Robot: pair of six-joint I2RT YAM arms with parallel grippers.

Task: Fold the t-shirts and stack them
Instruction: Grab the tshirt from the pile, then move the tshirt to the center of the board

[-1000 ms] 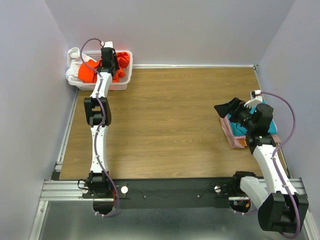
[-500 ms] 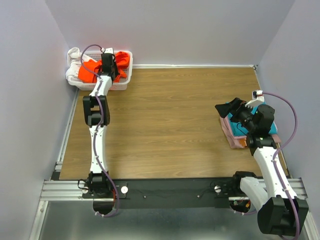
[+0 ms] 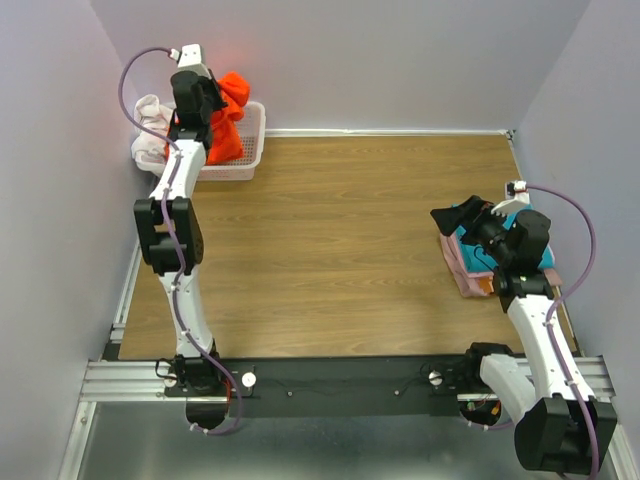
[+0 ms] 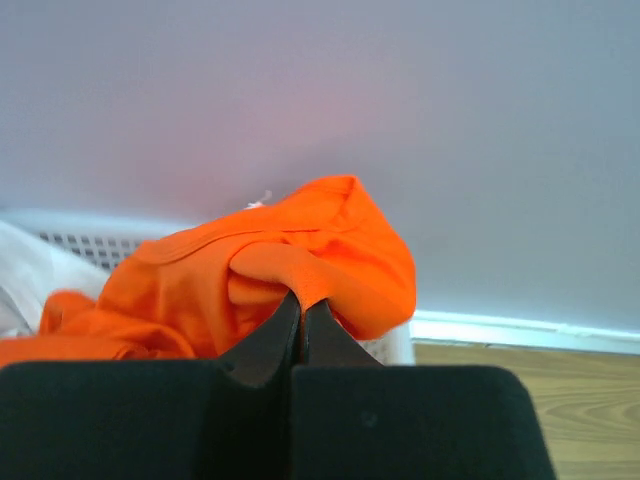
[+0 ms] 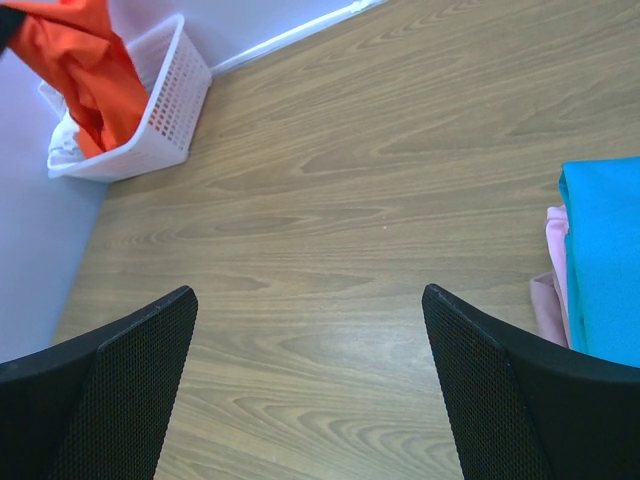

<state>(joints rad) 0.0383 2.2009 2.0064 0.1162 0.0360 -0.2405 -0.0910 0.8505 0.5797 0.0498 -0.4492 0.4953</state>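
Observation:
A bright orange t-shirt hangs bunched from my left gripper, lifted above the white basket at the far left corner. In the left wrist view the jaws are shut on a fold of the orange t-shirt. The right wrist view shows the orange t-shirt rising out of the basket. My right gripper is open and empty, hovering over the table beside a stack of folded shirts: teal on top, pink under it.
A white cloth lies over the basket's left side. Grey walls close the table at the back and both sides. Bare wooden table lies between the basket and the folded stack.
My left arm has risen, pulling the orange t-shirt up out of the basket. The right arm has barely moved.

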